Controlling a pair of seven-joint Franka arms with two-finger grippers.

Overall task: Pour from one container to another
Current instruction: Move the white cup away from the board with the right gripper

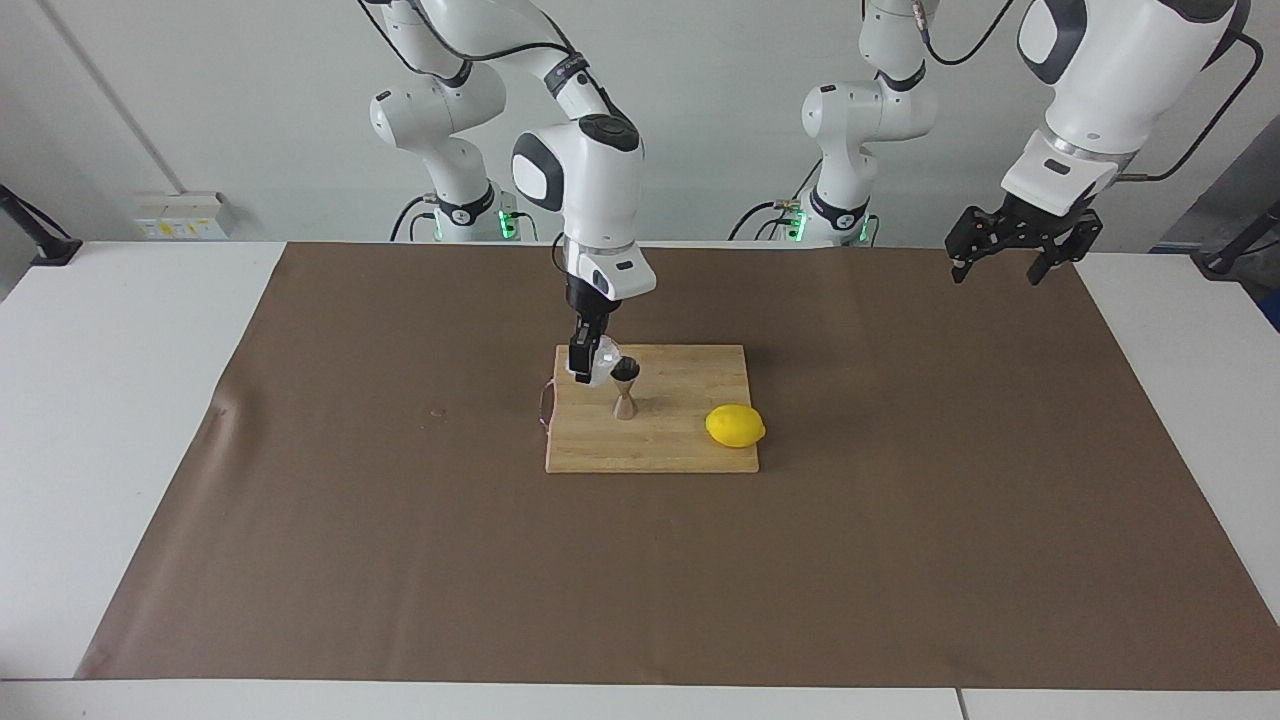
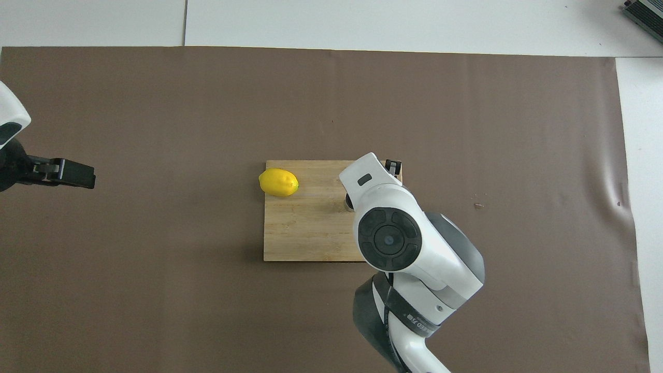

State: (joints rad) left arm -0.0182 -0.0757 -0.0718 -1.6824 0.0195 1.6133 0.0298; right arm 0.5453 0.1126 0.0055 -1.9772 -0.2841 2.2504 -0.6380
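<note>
On the wooden board [image 1: 690, 450] stands the steel jigger [image 1: 625, 393], upright. My right gripper [image 1: 590, 370] is shut on the whitish textured cup [image 1: 606, 362], holding it close beside the jigger's top on the side toward the right arm's end. The cup looks nearly upright; I cannot tell whether it touches the board. In the overhead view the right arm covers the cup, and only a sliver of the jigger [image 2: 348, 202] shows. My left gripper [image 1: 997, 270] hangs open and holds nothing, over the mat's side at the left arm's end, where that arm waits.
A yellow lemon [image 1: 735, 426] [image 2: 278, 182] lies on the board's corner toward the left arm's end, farther from the robots than the jigger. A thin wire loop [image 1: 545, 405] sticks out from the board's edge toward the right arm's end. A brown mat [image 1: 400, 520] covers the table.
</note>
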